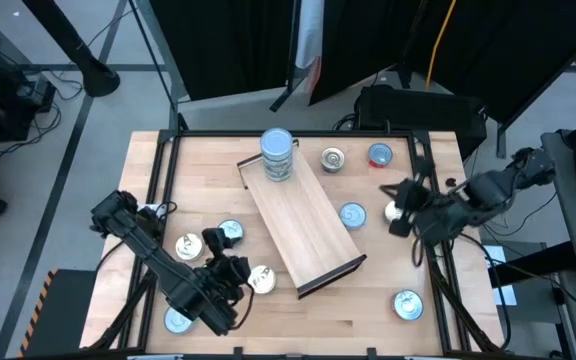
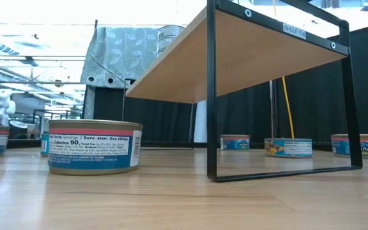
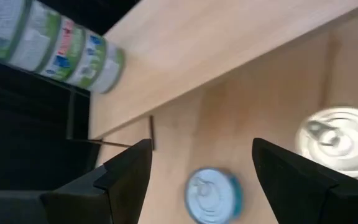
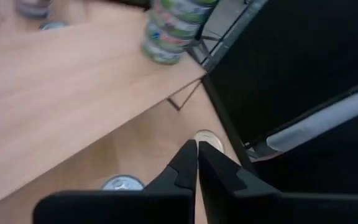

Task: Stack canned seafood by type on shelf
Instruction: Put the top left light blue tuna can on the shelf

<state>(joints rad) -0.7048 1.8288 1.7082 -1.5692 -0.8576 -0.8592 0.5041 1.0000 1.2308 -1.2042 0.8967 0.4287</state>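
The long light-wood shelf (image 1: 303,215) with thin dark rims lies slantwise across the middle of the wooden desk (image 1: 438,310), its long axis running from the far left toward the near right. A stack of round green-and-blue-labelled tins (image 1: 277,155) already stands on its far end. The left claw (image 1: 215,252), fingers spread and empty, hangs over the desk's near left. A blue-topped flat tin (image 3: 213,194) lies straight ahead between its fingers, with a plain silver pull-tab tin (image 3: 335,142) just off to one side, so the left arm is judged nearer to the next pick. The right claw (image 1: 400,207) hovers at the desk's right edge, fingers pressed together on nothing, beside another blue-topped tin (image 1: 352,214).

The tins near the left arm's base are partly hidden beneath it. Most labels are too blurred to tell types apart.
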